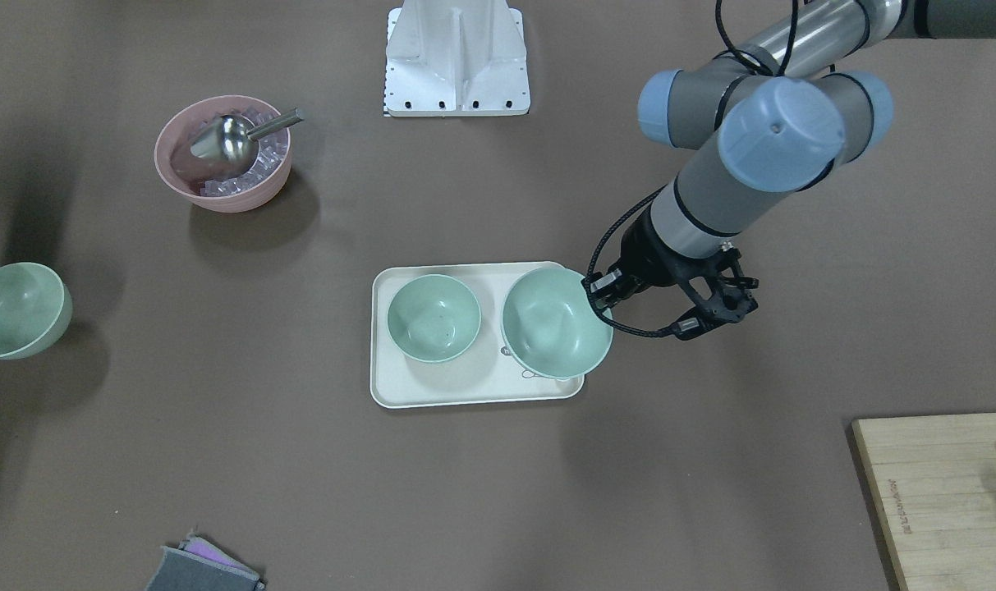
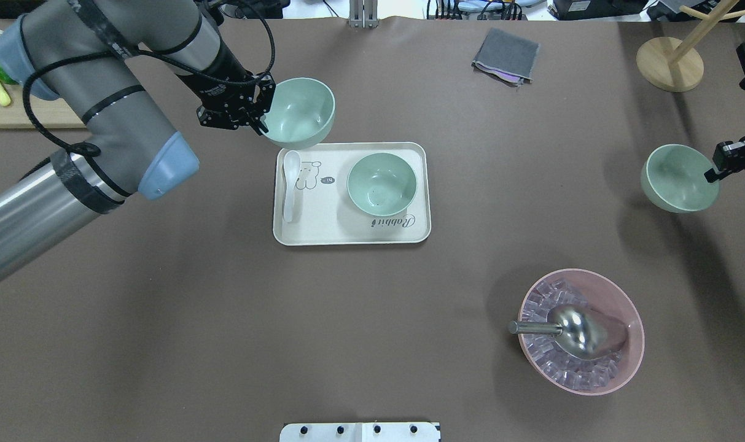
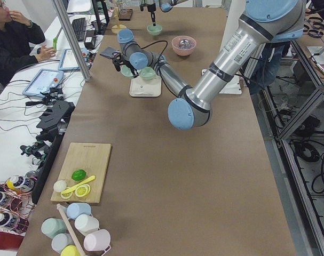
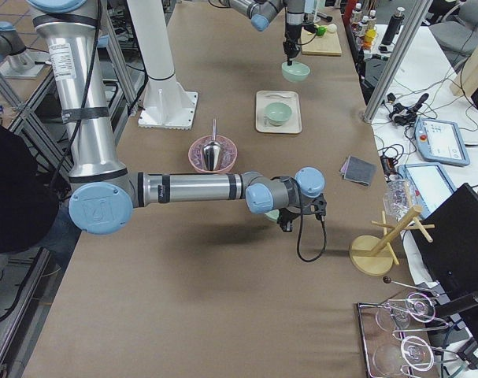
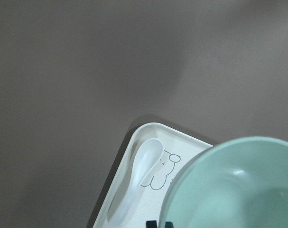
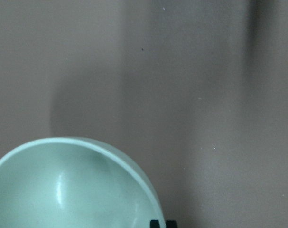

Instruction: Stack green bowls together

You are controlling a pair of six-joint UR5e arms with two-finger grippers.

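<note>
"How far along is the stacking?"

"Nothing is nested yet. There are three pale mint-green round plastic bowls, all apart. The left end effector (image 2: 258, 118) is clamped on the rim of the lifted bowl (image 2: 301, 113) and holds it above a corner of the cream rectangular tray (image 2: 323, 215), near the white plastic spoon (image 2: 290, 184)."

"And the target?"

"I'd guess the tray bowl (image 2: 381, 183). It sits upright on the tray's other half with nothing in it. The lifted bowl is beside it, not over it."

"The third?"

"Well off to the robot's right. The right end effector (image 2: 713, 175) pinches the far bowl (image 2: 679, 178) by its rim. That one is tilted and, going by its shadow, off the bench. The big pink bowl (image 2: 624, 294) of ice plays no part."

"So what's left?"

"Both carried bowls have to go in."
</note>
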